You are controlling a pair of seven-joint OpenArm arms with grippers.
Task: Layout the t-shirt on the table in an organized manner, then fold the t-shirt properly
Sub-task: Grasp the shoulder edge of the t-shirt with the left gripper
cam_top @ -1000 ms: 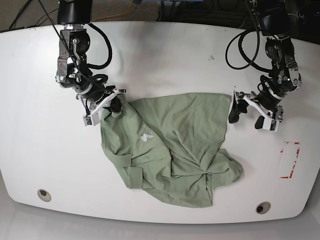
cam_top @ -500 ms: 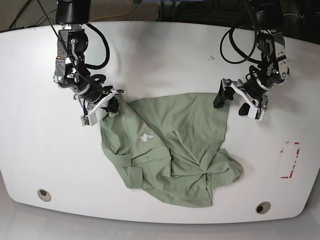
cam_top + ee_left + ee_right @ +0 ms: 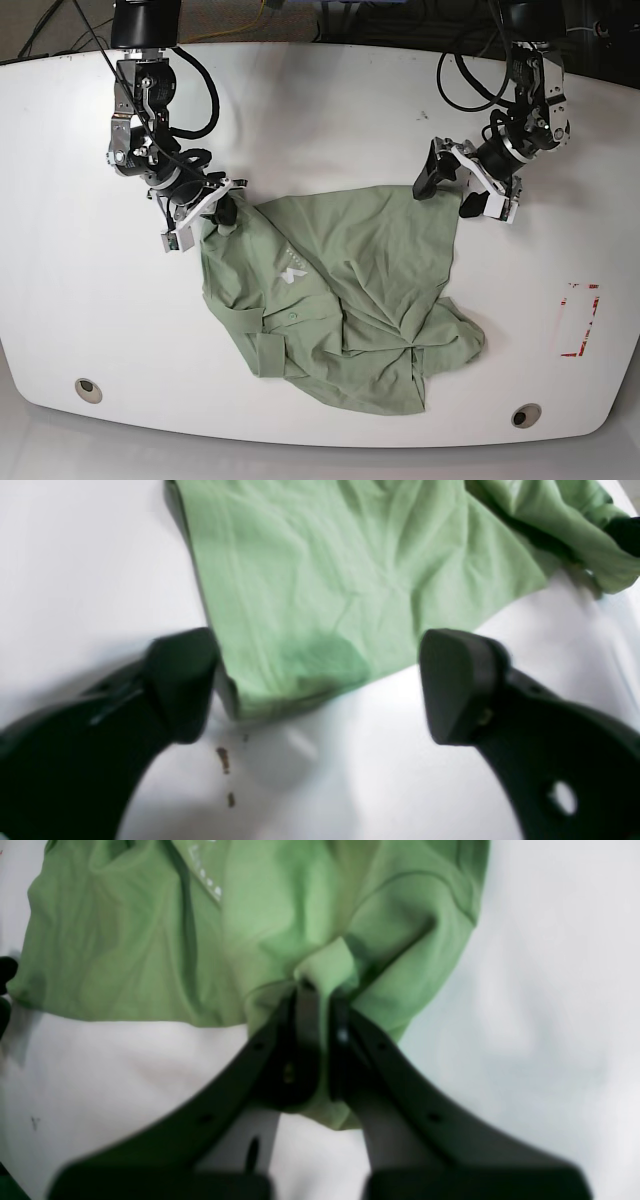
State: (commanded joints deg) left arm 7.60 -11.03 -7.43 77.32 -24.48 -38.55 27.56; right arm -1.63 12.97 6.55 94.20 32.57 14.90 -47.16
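Note:
The pale green t-shirt lies rumpled on the white table, with a small white mark on its chest. My right gripper is at the shirt's upper-left corner, shut on a pinched fold of t-shirt cloth. In the right wrist view the right gripper has its fingers pressed together on that fold. My left gripper is open at the shirt's upper-right corner. In the left wrist view the left gripper has its fingers either side of the t-shirt corner, low over the table.
Two round grey grommets sit near the front edge. Red tape marks lie at the right. Small brown specks dot the table beside the left finger. Black cables hang behind both arms at the back edge.
My left gripper has moved left from beside the shirt to straddle its upper-right corner, still open. The right gripper keeps its hold and has barely moved.

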